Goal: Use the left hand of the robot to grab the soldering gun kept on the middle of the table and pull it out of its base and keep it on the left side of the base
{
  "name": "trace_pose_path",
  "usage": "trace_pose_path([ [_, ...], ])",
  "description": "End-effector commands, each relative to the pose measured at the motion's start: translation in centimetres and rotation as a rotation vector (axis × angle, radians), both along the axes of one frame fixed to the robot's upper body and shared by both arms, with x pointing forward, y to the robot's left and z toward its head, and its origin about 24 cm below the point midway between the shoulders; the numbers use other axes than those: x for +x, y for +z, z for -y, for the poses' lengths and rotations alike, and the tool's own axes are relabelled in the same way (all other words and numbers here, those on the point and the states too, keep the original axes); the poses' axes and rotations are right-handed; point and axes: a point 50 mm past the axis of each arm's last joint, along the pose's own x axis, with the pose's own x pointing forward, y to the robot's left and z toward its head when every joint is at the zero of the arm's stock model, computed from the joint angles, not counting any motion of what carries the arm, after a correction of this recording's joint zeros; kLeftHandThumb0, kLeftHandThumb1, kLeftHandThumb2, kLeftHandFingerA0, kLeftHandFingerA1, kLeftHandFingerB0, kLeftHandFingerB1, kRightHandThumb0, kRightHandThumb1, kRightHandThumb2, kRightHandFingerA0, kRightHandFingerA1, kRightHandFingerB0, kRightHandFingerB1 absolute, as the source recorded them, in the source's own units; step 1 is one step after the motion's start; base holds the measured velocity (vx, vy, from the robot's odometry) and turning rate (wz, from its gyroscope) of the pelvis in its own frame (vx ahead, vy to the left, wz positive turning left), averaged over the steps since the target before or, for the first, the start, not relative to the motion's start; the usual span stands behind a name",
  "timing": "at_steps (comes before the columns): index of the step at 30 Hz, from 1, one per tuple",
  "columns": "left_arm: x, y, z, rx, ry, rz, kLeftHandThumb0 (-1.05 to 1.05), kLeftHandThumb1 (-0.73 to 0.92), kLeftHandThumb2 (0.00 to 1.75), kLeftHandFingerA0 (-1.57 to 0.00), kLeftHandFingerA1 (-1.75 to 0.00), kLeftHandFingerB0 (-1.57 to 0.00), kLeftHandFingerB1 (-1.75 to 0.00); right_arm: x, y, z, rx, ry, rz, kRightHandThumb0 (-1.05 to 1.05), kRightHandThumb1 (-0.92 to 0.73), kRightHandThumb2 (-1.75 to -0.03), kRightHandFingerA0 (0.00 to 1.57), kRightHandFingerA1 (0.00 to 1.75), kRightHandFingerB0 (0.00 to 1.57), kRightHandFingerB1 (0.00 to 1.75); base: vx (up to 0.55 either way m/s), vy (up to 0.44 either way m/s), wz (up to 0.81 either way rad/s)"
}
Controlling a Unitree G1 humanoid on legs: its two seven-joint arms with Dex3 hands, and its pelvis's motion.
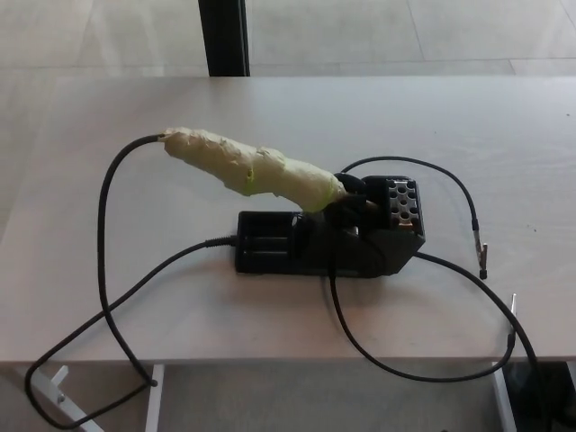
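On the pale bench (pixel 108 117), a black cable (pixel 103 270) loops off the near edge at the left and rises to the rear of the soldering gun (pixel 252 168) (handle wrapped in yellowish tape), which sits tilted in its black base (pixel 333 238) near the bench's middle. Thinner leads (pixel 468 202) trail rightward. Neither robot hand shows, so its fingers cannot be judged.

My view is bright and evenly lit; the table (pixel 504 126) looks pale and washed; shadows under the base (pixel 328 243) are soft; slightly grainy overall.
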Motion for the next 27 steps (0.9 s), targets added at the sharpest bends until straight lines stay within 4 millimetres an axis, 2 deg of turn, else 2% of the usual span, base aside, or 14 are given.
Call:
trace_pose_path([
  [1, 2.4, 2.2, -1.0, 0.061, 0.232, 0.24, -0.56, 0.74, 0.62, -0.52, -0.86, -0.46, -0.64, -0.2, 1.2, 0.7, -0.029, 0.0, 0.082, -0.52, -0.63, -0.59, 0.64, 0.89, 0.36, 0.34, 0.0, 0.0, 0.0],
  [5, 7.7, 4.7, -2.2, 0.062, 0.251, 0.508, -0.57, 0.73, 0.62, -0.36, -0.67, -0.33, -0.46, -0.2, 1.0, 0.6, -0.037, 0.011, 0.069, -0.51, -0.63, -0.59, 0.65, 0.81, 0.37, 0.34, 0.0, 0.0, 0.0],
  [10, 15.4, 13.8, 0.0, -0.067, 0.162, 0.887, -0.67, 0.74, 0.62, -0.31, -0.85, -0.3, -0.62, -0.2, 1.0, 0.7, -0.013, -0.002, 0.093, -0.51, -0.62, -0.59, 0.65, 0.91, 0.36, 0.33, 0.0, 0.0, 0.0],
  [12, 19.6, 20.1, 1.7, 0.05, -0.089, 1.051, -0.68, 0.74, 0.62, -0.31, -0.65, -0.27, -0.45, -0.3, 1.1, 0.7, -0.017, -0.01, 0.085, -0.52, -0.63, -0.59, 0.63, 0.81, 0.37, 0.33, 0.0, 0.0, 0.0],
  [13, 20.8, 22.3, 2.8, 0.085, -0.158, 1.079, -0.63, 0.61, 0.92, -0.23, -0.57, -0.18, -0.48, -0.4, 1.1, 0.8, -0.019, -0.002, 0.084, -0.51, -0.63, -0.59, 0.64, 0.84, 0.36, 0.33, 0.0, 0.0, 0.0],
  [14, 22.0, 24.4, 4.1, 0.133, -0.254, 1.115, -0.56, 0.8, 0.64, -0.23, -0.51, -0.19, -0.37, -0.3, 1.1, 0.8, -0.021, -0.002, 0.082, -0.56, -0.51, -0.86, 0.62, 0.79, 0.3, 0.48, 0.0, 0.0, 0.0],
  [15, 22.1, 24.6, 4.3, 0.136, -0.263, 1.118, -0.56, 0.8, 0.64, -0.23, -0.51, -0.19, -0.37, -0.4, 1.2, 0.8, -0.022, -0.002, 0.082, -0.56, -0.51, -0.86, 0.62, 0.79, 0.3, 0.48, 0.0, 0.0, 0.0],
  [16, 23.0, 26.0, 5.5, 0.16, -0.327, 1.143, -0.57, 0.78, 0.63, -0.21, -0.51, -0.2, -0.37, -0.4, 1.2, 0.8, -0.02, -0.002, 0.086, -0.5, -0.62, -0.59, 0.64, 0.87, 0.35, 0.33, 0.0, 0.0, 0.0],
  [18, 26.1, 30.7, 10.2, 0.269, -0.576, 1.189, -0.53, 0.8, 0.63, -0.24, -0.42, -0.19, -0.34, -0.6, 1.2, 0.8, -0.016, -0.007, 0.092, -0.51, -0.63, -0.59, 0.62, 0.84, 0.36, 0.34, 0.0, 0.0, 0.0],
  [22, 28.1, 34.1, 13.6, 0.358, -0.718, 1.191, -0.62, 0.75, 0.61, -0.27, -0.49, -0.24, -0.33, -0.5, 1.1, 0.8, -0.025, -0.005, 0.08, -0.58, -0.47, -0.85, 0.76, 0.96, 0.3, 0.49, 0.0, 0.0, 0.0],
  [23, 28.7, 36.3, 16.9, 0.375, -0.879, 1.237, -0.64, 0.58, 0.93, -0.25, -0.58, -0.14, -0.47, -0.4, 1.1, 0.8, -0.031, -0.001, 0.08, -0.6, -0.46, -0.84, 0.77, 0.92, 0.3, 0.49, 0.0, 0.0, 0.0],
  [24, 28.7, 36.3, 16.9, 0.375, -0.878, 1.235, -0.64, 0.58, 0.93, -0.25, -0.58, -0.14, -0.47, -0.4, 1.1, 0.8, -0.031, -0.001, 0.08, -0.6, -0.46, -0.84, 0.77, 0.92, 0.3, 0.49, 0.0, 0.0, 0.0],
  [25, 28.9, 36.6, 17.6, 0.391, -0.906, 1.233, -0.58, 0.74, 0.62, -0.34, -0.53, -0.26, -0.36, -0.5, 1.2, 0.8, -0.033, -0.001, 0.076, -0.61, -0.47, -0.85, 0.76, 0.94, 0.31, 0.49, 0.0, 0.0, 0.0],
  [27, 29.4, 37.2, 20.0, 0.444, -1.005, 1.234, -0.57, 0.72, 0.61, -0.36, -0.6, -0.27, -0.42, -0.6, 1.4, 1.0, -0.034, -0.005, 0.075, -0.54, -0.45, -0.86, 0.78, 0.94, 0.29, 0.5, 0.0, 0.0, 0.0],
])
